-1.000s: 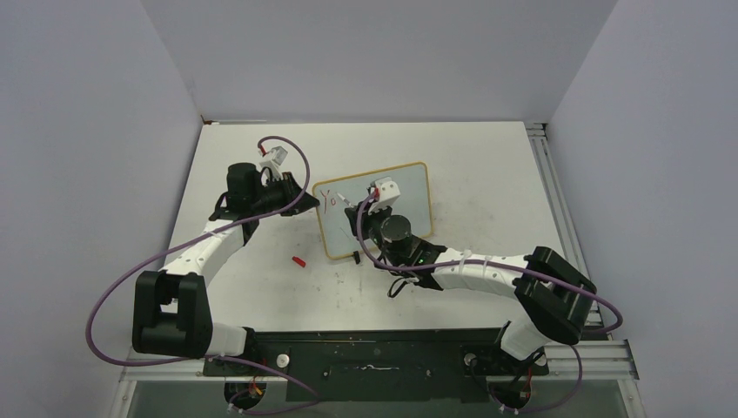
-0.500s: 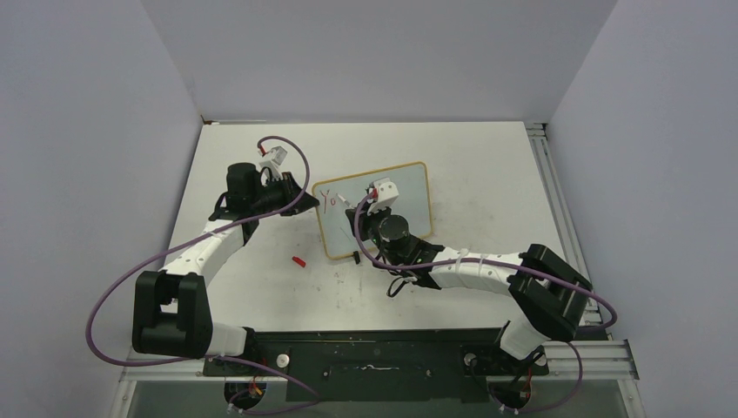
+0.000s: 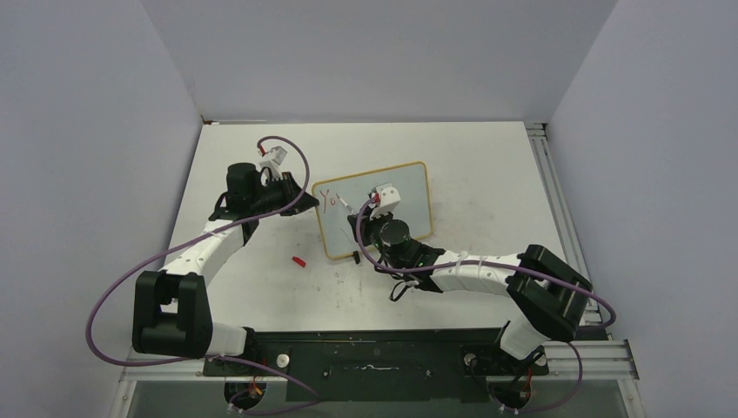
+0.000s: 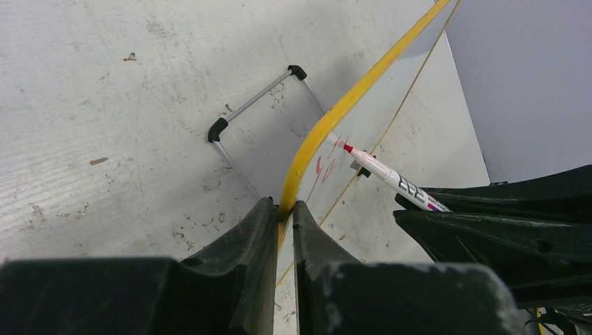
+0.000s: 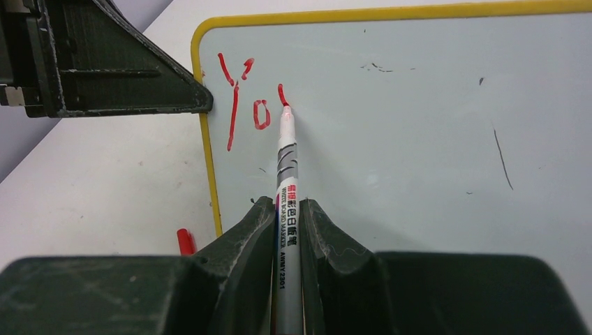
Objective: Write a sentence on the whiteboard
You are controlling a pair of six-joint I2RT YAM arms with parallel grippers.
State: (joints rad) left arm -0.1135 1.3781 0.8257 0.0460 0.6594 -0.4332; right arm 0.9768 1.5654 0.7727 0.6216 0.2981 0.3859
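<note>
Left gripper (image 4: 285, 209) pinched tight on whiteboard (image 3: 411, 187) frame edge, steadying the propped board mid-table. Right gripper (image 5: 287, 209) clamps marker (image 5: 287, 157), tip touching board. Sentence (image 5: 233, 115) so far: "Yo" plus one partial stroke, top-left corner.

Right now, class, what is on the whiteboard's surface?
The whiteboard bears red "Yo" and a started stroke, the marker tip touching it, plus dark scuffs. From above, the right arm hides its lower middle.

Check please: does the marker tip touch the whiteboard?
Touching. The right wrist view shows the marker tip pressed on the whiteboard at a red stroke's end.
</note>
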